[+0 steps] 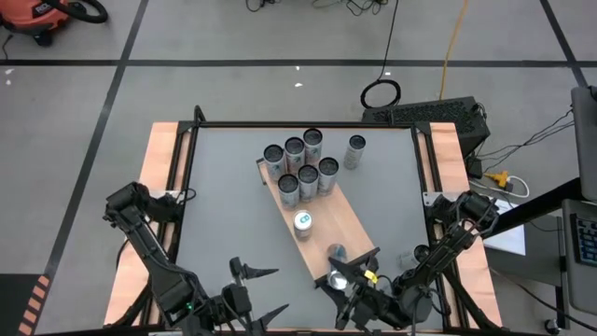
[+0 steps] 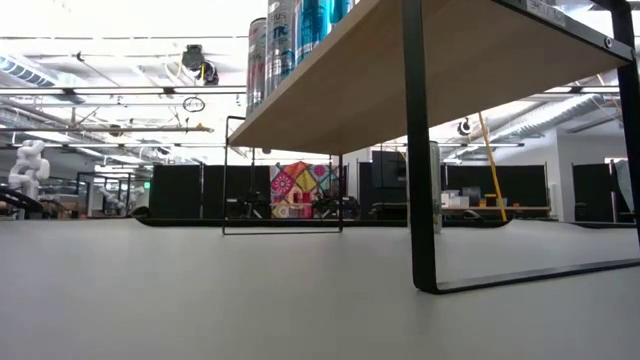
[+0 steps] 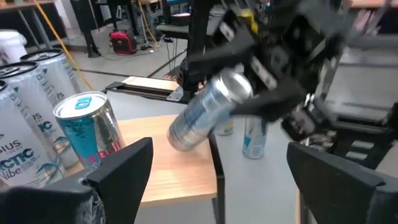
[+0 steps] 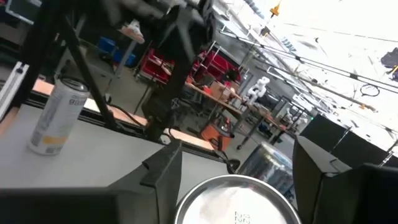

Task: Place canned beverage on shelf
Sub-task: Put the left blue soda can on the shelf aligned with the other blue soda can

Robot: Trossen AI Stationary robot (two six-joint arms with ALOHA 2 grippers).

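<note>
The shelf (image 1: 326, 219) is a light wood board on dark legs, lying slantwise on the grey table. Several cans (image 1: 298, 163) stand at its far end. A teal-topped can (image 1: 302, 222) stands alone at its middle. My right gripper (image 1: 340, 278) is shut on a silver can (image 3: 208, 112) over the shelf's near end. My left gripper (image 1: 266, 291) stands open and holds nothing, beside the shelf near the table's front edge. The low view shows the shelf (image 2: 430, 70) from below, with cans (image 2: 290, 40) on top. My right gripper pinches the can's side wall near its upper end (image 3: 239, 87) between its two fingers (image 4: 165, 171). The can's silver end face (image 4: 236, 199) shows between them. The can is tilted, and its lower end (image 3: 180, 137) points down toward the board's near end, just above it.
One more can (image 1: 354, 149) stands on the table right of the shelf's far end. A shelf leg (image 2: 415, 150) stands on the tabletop. There is bare board (image 1: 340, 233) between the teal-topped can and the near end. Wooden rails run along the table's sides (image 1: 163, 149).
</note>
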